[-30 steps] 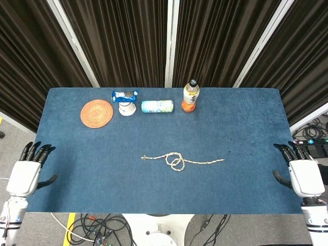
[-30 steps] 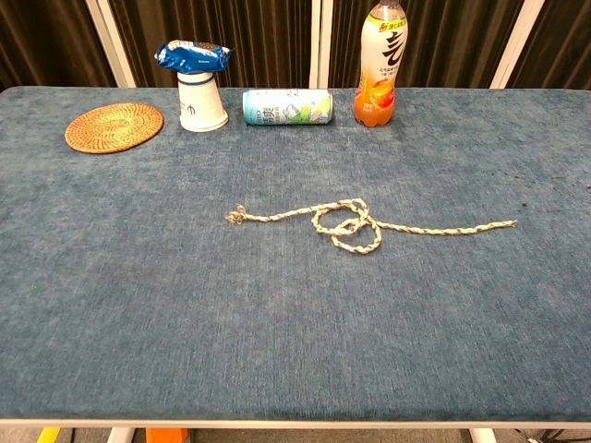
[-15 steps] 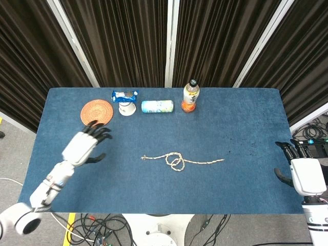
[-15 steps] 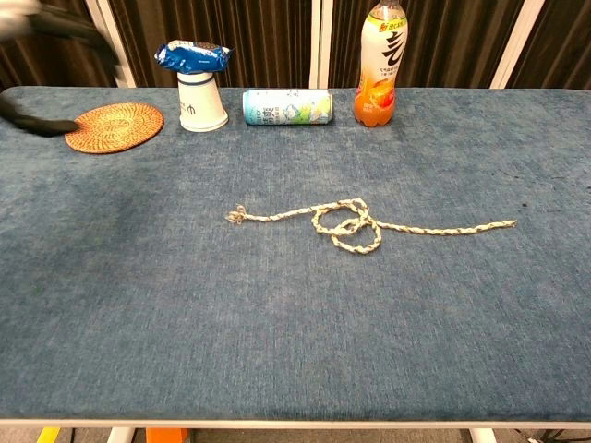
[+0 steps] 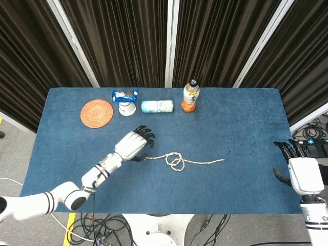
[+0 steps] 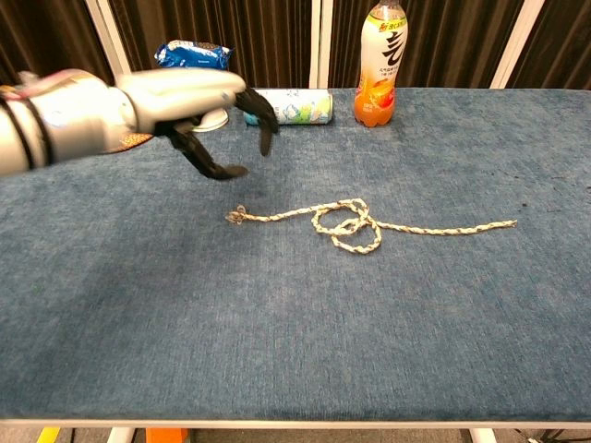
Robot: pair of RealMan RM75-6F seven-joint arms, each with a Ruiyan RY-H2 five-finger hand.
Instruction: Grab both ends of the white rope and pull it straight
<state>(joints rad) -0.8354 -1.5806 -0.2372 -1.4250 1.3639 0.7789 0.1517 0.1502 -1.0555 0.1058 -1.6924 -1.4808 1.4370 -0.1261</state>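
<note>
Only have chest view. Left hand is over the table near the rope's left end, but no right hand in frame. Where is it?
Observer: Head view has the right hand off the right edge of the table, holding nothing, far from the white rope.
Operator: Left hand lined up with the rope end from above?
Observer: Close. The left hand sits just up-left of the rope's left end, thumb tip beside it. I can't tell if it touches.
Operator: Arm blocks the coaster for me.
Observer: The coaster lies flat at the far left of the table, apart from the arm.
</note>
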